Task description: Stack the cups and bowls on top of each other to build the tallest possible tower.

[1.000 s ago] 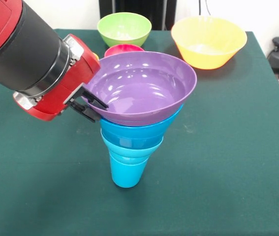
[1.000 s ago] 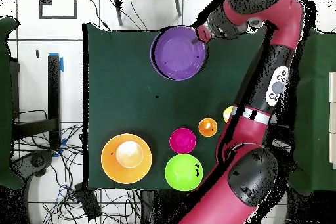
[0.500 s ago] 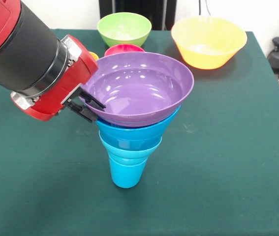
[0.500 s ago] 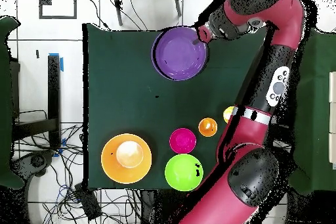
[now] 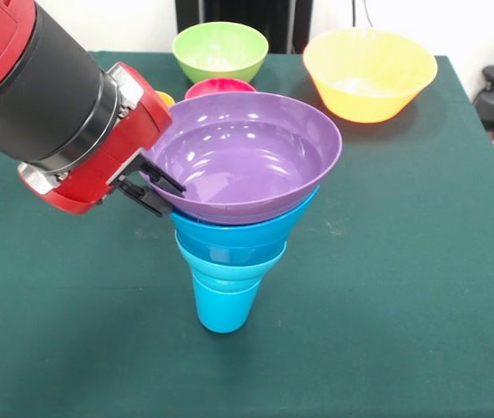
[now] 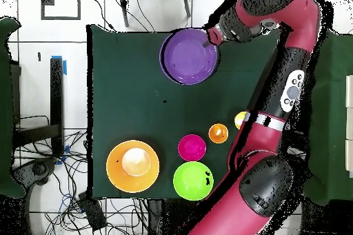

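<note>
The tower stands mid-table: a blue cup at the base, a light blue bowl and a darker blue bowl above it, and a wide purple bowl on top. My gripper is at the purple bowl's left rim, one finger inside the rim and one under it, shut on it. From overhead, the purple bowl hides the rest of the stack, with the gripper at its upper right edge.
At the table's far side are a green bowl, a red bowl and the large yellow-orange bowl. An orange cup and a yellow cup stand beside the arm. The arm's bulk fills the left.
Over the last second the gripper and the purple bowl's rim shifted slightly left in the front view, and the bowl sits a little more level. The blue bowls beneath shifted slightly left too.
</note>
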Tool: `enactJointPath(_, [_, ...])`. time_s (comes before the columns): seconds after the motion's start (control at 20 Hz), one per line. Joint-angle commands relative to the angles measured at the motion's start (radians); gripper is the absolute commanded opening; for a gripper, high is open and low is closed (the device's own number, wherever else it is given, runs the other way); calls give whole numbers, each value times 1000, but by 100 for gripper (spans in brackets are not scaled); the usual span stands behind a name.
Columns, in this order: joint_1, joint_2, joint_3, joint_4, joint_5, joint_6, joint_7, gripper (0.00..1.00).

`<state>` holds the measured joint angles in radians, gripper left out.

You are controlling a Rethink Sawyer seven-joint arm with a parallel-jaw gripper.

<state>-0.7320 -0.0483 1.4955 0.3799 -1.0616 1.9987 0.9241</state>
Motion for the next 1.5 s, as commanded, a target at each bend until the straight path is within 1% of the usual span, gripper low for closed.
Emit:
enactJointPath(0.05, [21, -8, -108, 21, -6, -78, -103, 0])
enactJointPath(0.45, [24, -10, -105, 6, -16, -73, -125, 0])
enactJointPath(0.7, [37, -5, -76, -39, -56, -43, -152, 0])
enactJointPath(1.35, [44, -1, -54, -60, -69, -38, -150, 0])
enactJointPath(1.5, [47, -2, -42, -72, -86, -30, -156, 0])
